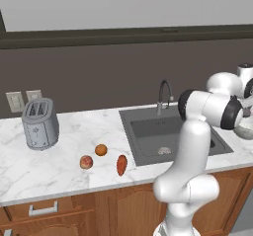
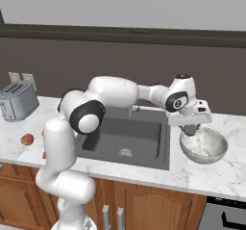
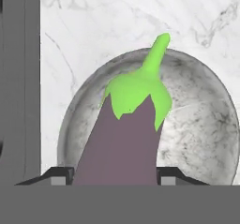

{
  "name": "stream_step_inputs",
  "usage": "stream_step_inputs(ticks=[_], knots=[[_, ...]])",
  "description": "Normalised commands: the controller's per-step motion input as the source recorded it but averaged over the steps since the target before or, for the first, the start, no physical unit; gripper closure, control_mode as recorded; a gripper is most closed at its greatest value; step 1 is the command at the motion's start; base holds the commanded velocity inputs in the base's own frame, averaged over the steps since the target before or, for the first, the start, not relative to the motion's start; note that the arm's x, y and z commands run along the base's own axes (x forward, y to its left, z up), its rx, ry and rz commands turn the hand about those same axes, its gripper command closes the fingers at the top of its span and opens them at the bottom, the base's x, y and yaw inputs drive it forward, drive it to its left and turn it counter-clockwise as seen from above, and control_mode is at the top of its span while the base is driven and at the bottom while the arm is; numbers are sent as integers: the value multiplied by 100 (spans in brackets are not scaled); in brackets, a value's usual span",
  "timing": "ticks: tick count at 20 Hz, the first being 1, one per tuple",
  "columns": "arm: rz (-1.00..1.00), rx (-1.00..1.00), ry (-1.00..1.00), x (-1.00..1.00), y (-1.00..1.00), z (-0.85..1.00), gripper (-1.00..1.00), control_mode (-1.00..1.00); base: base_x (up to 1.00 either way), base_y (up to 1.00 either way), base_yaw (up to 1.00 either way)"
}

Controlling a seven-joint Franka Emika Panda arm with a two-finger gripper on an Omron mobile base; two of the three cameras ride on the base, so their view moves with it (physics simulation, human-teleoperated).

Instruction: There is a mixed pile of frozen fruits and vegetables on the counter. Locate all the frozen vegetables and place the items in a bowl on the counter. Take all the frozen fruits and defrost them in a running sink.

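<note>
Hand view had my gripper (image 3: pixel 112 181) pinched tight on the eggplant (image 3: pixel 124 138), one finger on each side, its green stem pointing out over the bowl (image 3: pixel 206 124) right underneath. In the right base view my hand hung just above the bowl's left rim, right of the sink (image 2: pixel 129 137). Apple (image 1: pixel 86 162), orange (image 1: pixel 101 150) and the red root (image 1: pixel 121 165) sat on the counter (image 1: pixel 59 166).
</note>
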Motion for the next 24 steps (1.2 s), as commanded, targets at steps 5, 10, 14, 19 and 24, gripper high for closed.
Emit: stream_step_inputs(ticks=[5,10,14,19,24], knots=[[-4,4,6,-9,-30,-25,100,-100,0,0,0],[-3,5,4,-6,-6,-19,100,-100,0,0,0],[-3,6,7,-7,-1,-24,100,-100,0,0,0],[-3,6,6,-9,-2,-28,100,-100,0,0,0],[-2,6,5,-7,0,-27,-100,-100,0,0,0]])
